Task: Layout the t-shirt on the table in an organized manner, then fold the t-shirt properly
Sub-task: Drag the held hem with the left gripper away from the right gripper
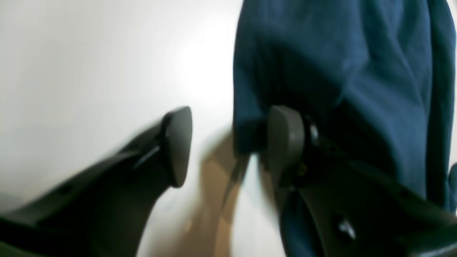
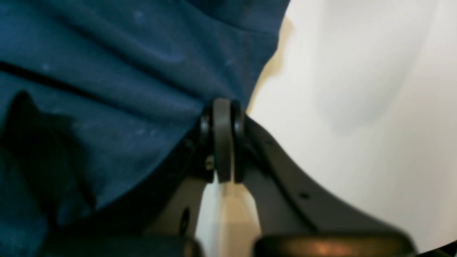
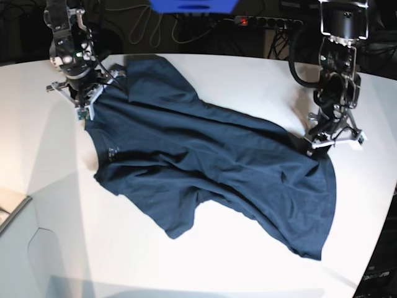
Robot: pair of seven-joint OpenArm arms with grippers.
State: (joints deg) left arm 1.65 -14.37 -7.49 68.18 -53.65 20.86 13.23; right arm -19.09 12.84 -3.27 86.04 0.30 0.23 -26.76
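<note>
Here: t-shirt (image 3: 211, 161) spread rumpled on table (image 3: 49, 155); right hand (image 2: 223, 142) pinching shirt edge; left hand (image 1: 228, 142) wide, w/ cloth beside one finger.

Bright even light, glare on table (image 1: 200, 64) beyond the left claw (image 1: 228, 142), wrist views blurred, soft tan shadows.

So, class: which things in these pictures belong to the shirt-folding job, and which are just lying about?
Part of the job:
- t-shirt
- table
- left gripper
- right gripper

Just lying about:
- power strip behind the table
- cables at the back
</note>
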